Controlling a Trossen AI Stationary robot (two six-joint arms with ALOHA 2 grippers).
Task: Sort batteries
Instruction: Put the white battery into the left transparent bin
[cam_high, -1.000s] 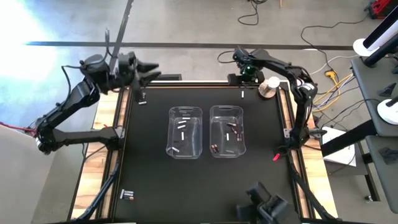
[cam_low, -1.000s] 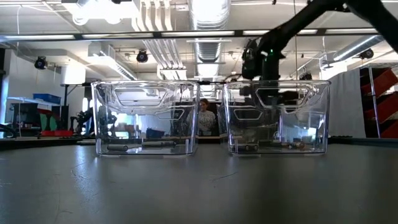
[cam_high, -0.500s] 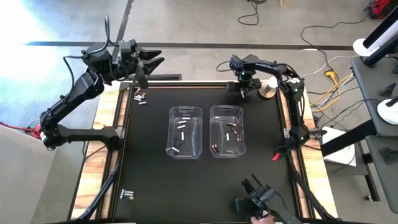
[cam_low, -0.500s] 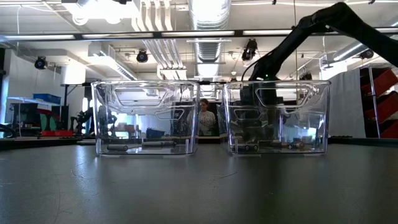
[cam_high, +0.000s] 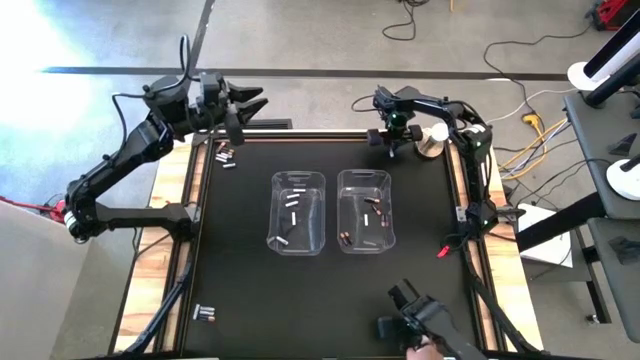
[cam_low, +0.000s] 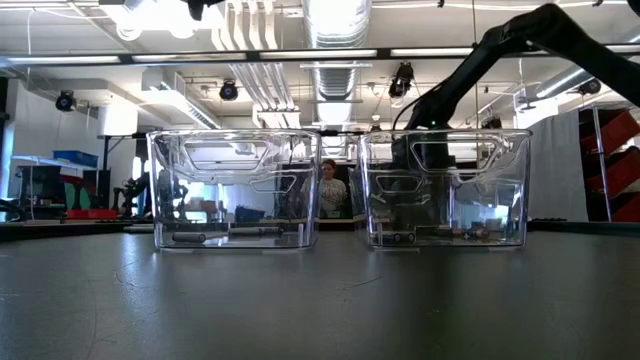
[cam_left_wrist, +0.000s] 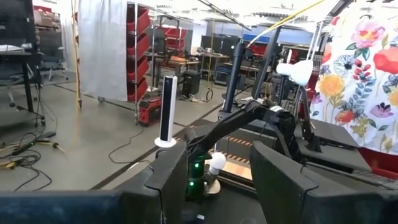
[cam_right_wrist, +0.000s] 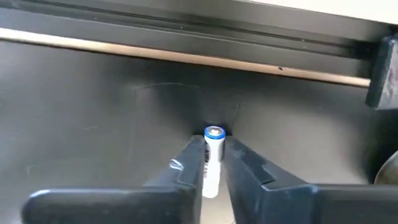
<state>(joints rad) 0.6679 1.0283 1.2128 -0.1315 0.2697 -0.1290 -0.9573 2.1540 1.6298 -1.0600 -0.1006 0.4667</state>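
A white, blue-capped battery (cam_right_wrist: 212, 160) sits between dark tool (cam_right_wrist: 211, 168) fingers over black table (cam_right_wrist: 93, 112).

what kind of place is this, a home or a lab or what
Most likely a robotics lab or workshop: exposed ceiling ducts overhead, red storage racks on a bare concrete floor, cables trailing beside the black work table, and a person standing in the background.

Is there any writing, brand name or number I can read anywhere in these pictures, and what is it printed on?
None can be read.
White battery between the right gripper fingers: faint print on its side, too blurred to read.
Batteries in the bins: too small to show any label.
Loose batteries below the left gripper: too small as well.
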